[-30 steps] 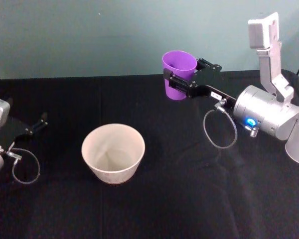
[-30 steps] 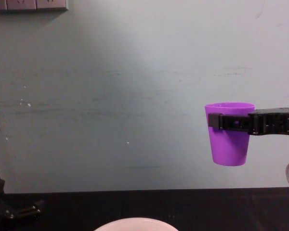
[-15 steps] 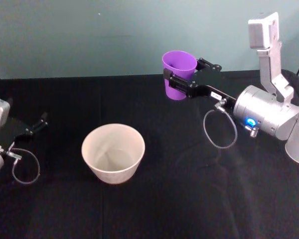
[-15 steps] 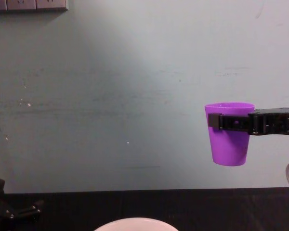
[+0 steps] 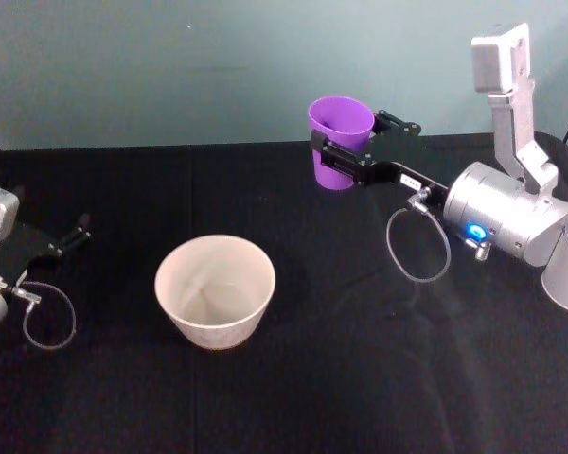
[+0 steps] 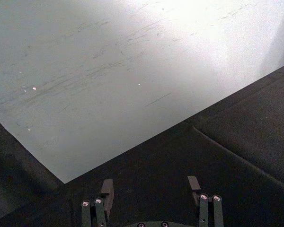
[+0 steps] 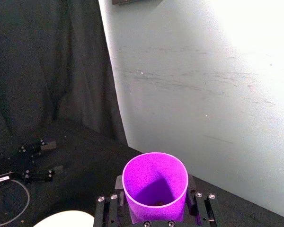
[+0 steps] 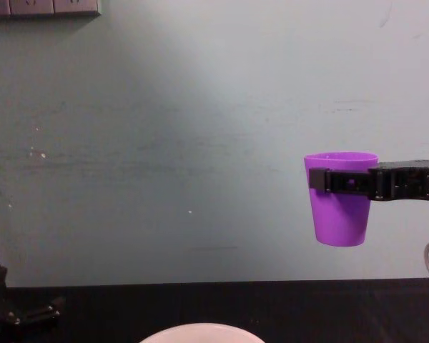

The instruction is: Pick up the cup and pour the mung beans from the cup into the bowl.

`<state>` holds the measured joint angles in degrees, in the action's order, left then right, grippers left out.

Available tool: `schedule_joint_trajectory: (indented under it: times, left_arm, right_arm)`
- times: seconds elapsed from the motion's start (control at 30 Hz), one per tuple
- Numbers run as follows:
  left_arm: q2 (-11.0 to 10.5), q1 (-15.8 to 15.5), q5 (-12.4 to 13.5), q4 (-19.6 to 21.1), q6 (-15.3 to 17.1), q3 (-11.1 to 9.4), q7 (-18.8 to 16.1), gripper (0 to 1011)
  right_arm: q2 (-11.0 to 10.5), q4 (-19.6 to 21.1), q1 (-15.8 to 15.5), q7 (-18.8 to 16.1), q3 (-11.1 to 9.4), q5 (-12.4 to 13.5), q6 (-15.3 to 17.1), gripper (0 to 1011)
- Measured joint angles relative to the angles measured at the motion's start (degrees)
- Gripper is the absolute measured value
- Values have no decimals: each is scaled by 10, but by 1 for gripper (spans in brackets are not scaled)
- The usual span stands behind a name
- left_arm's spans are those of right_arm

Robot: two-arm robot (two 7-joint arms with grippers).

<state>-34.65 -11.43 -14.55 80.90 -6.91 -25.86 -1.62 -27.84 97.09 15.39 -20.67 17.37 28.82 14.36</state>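
My right gripper (image 5: 336, 151) is shut on the purple cup (image 5: 340, 123), holding it upright in the air above the table, behind and to the right of the bowl (image 5: 215, 288). From the side, the cup (image 8: 339, 207) hangs well above the bowl's rim (image 8: 200, 329), with black fingers (image 8: 327, 179) clamped just under its lip. Looking down into the cup (image 7: 154, 182), a few mung beans (image 7: 156, 204) lie dark at its bottom. The white bowl stands upright on the black cloth. My left gripper (image 5: 71, 236) rests open at the far left of the table; its fingers (image 6: 106, 188) are spread.
A black cloth (image 5: 360, 378) covers the table. A pale teal wall (image 5: 170, 66) rises behind it. Loose grey cables (image 5: 418, 246) loop beside each wrist. A dark curtain (image 7: 47, 71) hangs to one side.
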Motion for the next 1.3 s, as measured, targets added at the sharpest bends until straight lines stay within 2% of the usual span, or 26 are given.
schedule_joint_trajectory:
  times: [1.3]
  left_arm:
    - [0,0,0,0,0,0,0,1011]
  right_arm:
    - [0,0,0,0,0,0,0,735]
